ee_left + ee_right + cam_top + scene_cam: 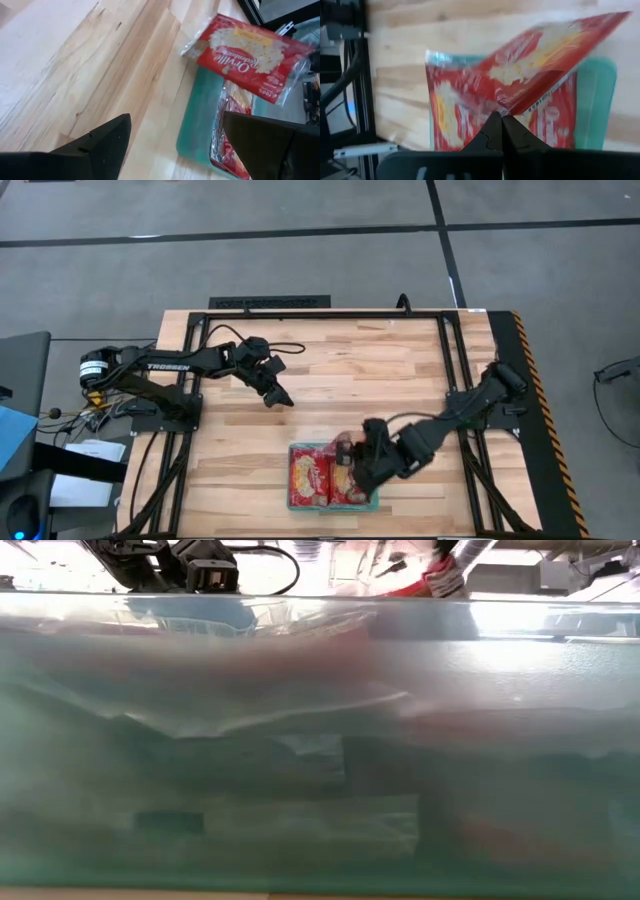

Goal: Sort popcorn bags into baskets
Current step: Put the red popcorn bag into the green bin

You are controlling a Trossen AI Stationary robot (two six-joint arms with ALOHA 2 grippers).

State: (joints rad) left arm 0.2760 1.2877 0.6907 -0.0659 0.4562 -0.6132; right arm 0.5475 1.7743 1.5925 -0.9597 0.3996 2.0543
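Wooden table (330, 380), bare apart from the teal tray (372, 502) at its near edge. Tray holds a layer of popcorn bags (310, 476) lying flat (count unclear). Right gripper (345, 448) hangs over the tray's far edge, pinched tight on one more bag (540, 60), not yet released. Left gripper (282, 397) waits well beyond the tray, fingers spread, empty. No loose bags visible elsewhere; judged: near finish.
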